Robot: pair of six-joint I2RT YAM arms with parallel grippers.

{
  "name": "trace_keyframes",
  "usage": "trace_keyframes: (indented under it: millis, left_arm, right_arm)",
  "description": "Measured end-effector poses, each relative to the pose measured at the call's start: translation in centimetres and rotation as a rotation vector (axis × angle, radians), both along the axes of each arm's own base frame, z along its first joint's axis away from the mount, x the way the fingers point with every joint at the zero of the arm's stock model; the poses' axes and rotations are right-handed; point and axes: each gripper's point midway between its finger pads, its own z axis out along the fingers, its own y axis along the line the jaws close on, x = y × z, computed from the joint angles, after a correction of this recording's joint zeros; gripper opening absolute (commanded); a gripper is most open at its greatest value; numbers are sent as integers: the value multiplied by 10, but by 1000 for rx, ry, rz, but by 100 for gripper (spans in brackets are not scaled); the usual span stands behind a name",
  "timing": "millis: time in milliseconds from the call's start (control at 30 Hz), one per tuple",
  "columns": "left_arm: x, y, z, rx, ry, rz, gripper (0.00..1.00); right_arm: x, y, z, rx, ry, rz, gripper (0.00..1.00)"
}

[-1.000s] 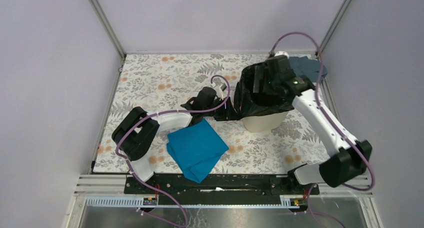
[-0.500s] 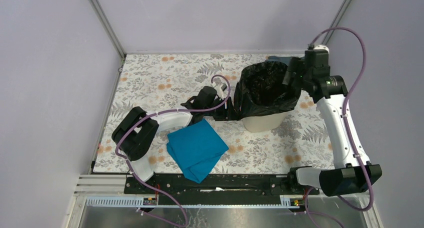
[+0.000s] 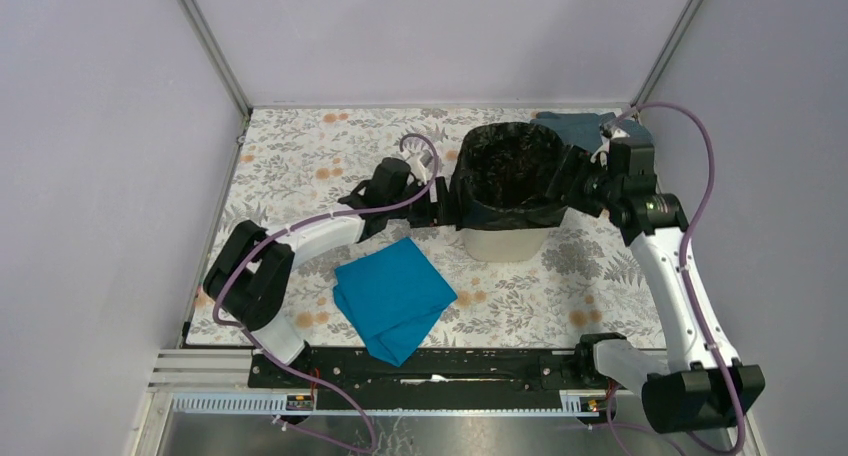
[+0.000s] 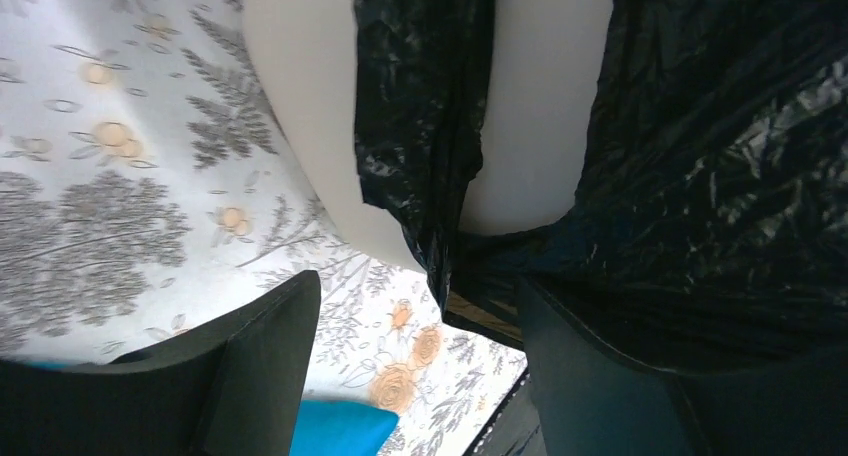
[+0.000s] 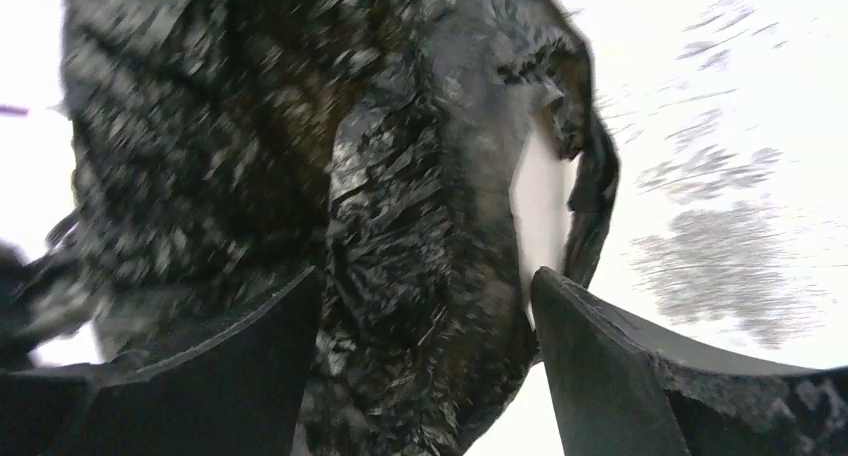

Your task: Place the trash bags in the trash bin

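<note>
Both arms have moved at the bin since half a second ago: the left one has swung forward and the right one has dropped from above the back corner to the rim, while the bin itself has slid a little to the left. The left end effector (image 3: 435, 202) sits against the left side of the trash bag (image 3: 510, 166), its jaws apart, with a loose flap of film hanging in the gap and nothing pinched. The bag lies inside the round cream-beige trash bin (image 3: 505, 244), its hem turned out over the rim, and the bin stands upright at mid-right of the tabletop (image 3: 300, 156). The right end effector (image 3: 562, 179) is at the right rim, also spread open with crumpled film between its fingers; that wrist view is blurred. The step looks like seating the hem down around the rim. To do it well, each side should pinch film only, not the bin wall, and pull down evenly, because the bin seems light enough to slide or tip and the film thin enough to tear. A folded bright blue cloth (image 3: 393, 294) lies near the front on the floral-patterned surface, and a grey-blue cloth (image 3: 578, 128) lies behind the bin. Plain pale panels (image 3: 430, 36) enclose the workspace.
</note>
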Motion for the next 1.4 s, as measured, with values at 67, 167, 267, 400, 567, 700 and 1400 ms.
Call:
trace_keyframes:
  millis: [67,167,267,400,567,700,1400]
  left_arm:
    - [6,9,3,3,-6,14,77]
    - [16,26,1,21,-4,46,77]
    - [25,41,-3,40,11,79,79]
    - [32,52,-4,49,10,100,80]
    - [33,53,-3,46,9,100,80]
    - [33,52,-2,42,9,96,80]
    - [30,34,-2,-8,40,76,63]
  right_arm:
    - [-11,20,2,132,-13,25,89]
    - [-22,38,6,302,-35,24,92]
    - [-31,50,9,387,-20,51,94]
    - [-33,35,20,267,-40,33,99]
    - [-42,2,48,95,-183,-44,97]
    - [-51,-27,48,5,-217,-173,90]
    - [-42,2,-109,133,67,-76,52]
